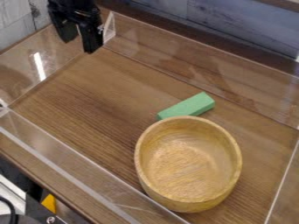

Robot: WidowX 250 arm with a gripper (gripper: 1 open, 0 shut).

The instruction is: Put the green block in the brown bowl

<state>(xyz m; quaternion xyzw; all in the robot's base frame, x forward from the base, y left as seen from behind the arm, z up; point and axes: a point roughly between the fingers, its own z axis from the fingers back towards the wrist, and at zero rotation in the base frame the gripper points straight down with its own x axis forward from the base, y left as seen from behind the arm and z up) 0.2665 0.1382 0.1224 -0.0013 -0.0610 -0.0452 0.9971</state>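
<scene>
Wooden light-brown round bowl [188,164] sits empty lower right, flat green rectangular block [187,107] just beside its rim; black tool [73,36] upper left, fingers spread.

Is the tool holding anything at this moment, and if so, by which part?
Nothing is held. The tool is open and empty at the top left, while the green block lies on the table beside the brown bowl.
</scene>
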